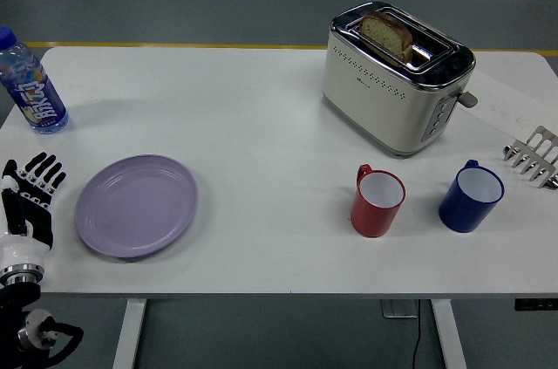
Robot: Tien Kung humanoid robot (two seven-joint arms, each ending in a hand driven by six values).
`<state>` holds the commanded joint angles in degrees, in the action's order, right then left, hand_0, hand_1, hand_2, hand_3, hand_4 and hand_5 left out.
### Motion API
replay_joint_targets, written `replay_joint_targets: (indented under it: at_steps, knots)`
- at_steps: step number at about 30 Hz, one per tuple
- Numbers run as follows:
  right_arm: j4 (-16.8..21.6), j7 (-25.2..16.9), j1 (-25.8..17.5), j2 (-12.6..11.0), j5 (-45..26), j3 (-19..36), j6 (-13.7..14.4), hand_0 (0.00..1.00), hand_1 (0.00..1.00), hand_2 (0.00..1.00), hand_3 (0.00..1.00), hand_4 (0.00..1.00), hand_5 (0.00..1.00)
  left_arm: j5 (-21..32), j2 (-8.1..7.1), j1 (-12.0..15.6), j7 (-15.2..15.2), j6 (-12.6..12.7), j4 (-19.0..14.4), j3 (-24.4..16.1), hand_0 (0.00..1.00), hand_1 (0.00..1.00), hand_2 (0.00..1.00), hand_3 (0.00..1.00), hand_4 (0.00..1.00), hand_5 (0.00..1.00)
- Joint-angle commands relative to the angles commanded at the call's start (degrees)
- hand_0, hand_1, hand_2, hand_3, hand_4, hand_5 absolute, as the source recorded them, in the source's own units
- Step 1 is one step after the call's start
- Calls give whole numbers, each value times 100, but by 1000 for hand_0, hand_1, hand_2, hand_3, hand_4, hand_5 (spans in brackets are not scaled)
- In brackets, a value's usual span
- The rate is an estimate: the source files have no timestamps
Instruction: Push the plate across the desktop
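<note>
A lavender plate (136,204) lies flat on the white table (261,116) at the near left. My left hand (30,190) is at the table's left edge, just left of the plate and not touching it. Its black fingers are spread and hold nothing. My right hand (534,156) is out of view. A light metallic rack shows at the right edge, resting on the table.
A water bottle (30,83) with a blue cap stands at the far left. A cream toaster (397,77) with bread in it stands at the back right. A red mug (377,201) and a blue mug (471,197) stand at the near right.
</note>
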<state>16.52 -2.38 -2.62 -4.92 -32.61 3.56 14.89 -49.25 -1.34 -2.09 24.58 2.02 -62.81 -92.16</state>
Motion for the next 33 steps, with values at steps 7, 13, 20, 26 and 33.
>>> replay_joint_targets:
  at_steps: [7, 13, 20, 26, 33]
  knots:
    - [1, 41, 5, 11, 103, 64, 17, 568, 554, 672, 592, 336, 404, 24, 38, -8, 22, 17, -10, 131, 753, 784, 741, 620, 533, 998]
    - [1, 68, 5, 18, 168, 104, 24, 568, 553, 672, 592, 336, 405, 59, 112, 6, 35, 14, 48, 308, 771, 801, 765, 625, 517, 998]
    - [-2, 78, 16, 17, 208, 122, 18, 567, 553, 671, 592, 336, 404, 89, 134, -8, 60, 14, 33, 505, 774, 800, 770, 626, 515, 998]
    - [-2, 82, 16, 18, 226, 134, 18, 567, 553, 671, 592, 335, 405, 167, 134, -19, 73, 17, -33, 679, 772, 799, 771, 629, 512, 998]
    - [4, 94, -5, 14, 269, 157, 26, 567, 553, 671, 593, 334, 406, 461, 134, -24, 25, -38, -44, 1003, 773, 799, 774, 632, 511, 998]
